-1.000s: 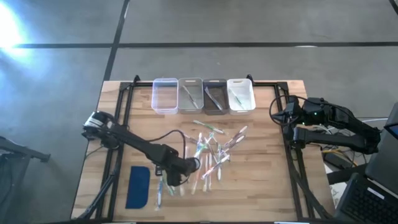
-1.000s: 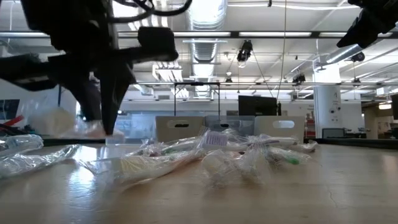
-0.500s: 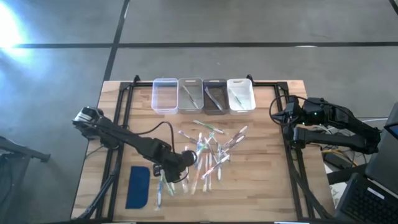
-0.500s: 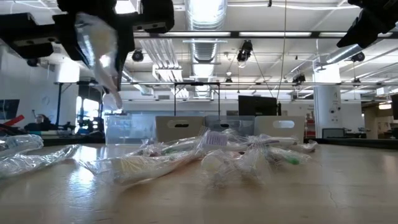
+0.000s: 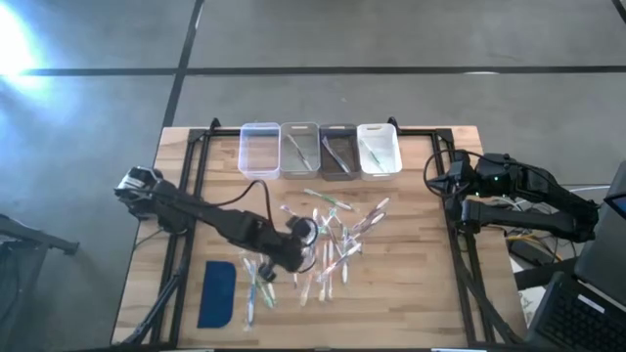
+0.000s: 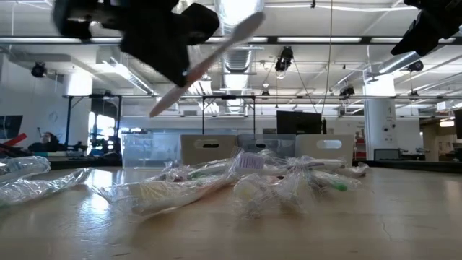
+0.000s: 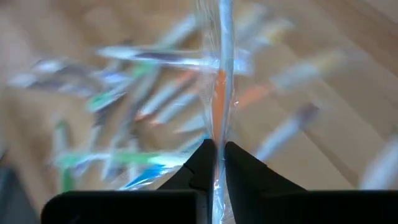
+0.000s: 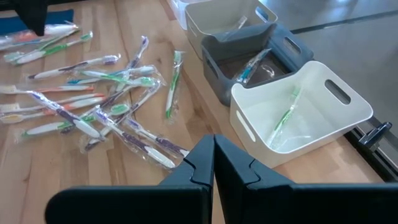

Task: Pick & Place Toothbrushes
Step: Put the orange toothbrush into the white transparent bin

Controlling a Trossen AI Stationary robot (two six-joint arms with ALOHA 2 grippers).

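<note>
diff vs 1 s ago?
The left gripper went from low at the left edge of the toothbrush pile to raised above the table and a little toward the bins, carrying a wrapped toothbrush clamped in its jaws, now slanted in the air. The right gripper stayed parked at the right edge, shut. The pile, bins and blue pad are unchanged.

Four bins [image 5: 320, 150] in a row along table's [image 5: 430, 303] far edge. Toothbrushes [image 5: 328, 240] scattered mid-table, near side of bins. Pad [image 5: 217, 293] at near left. Right arm [image 5: 518, 200] parked at right edge.
</note>
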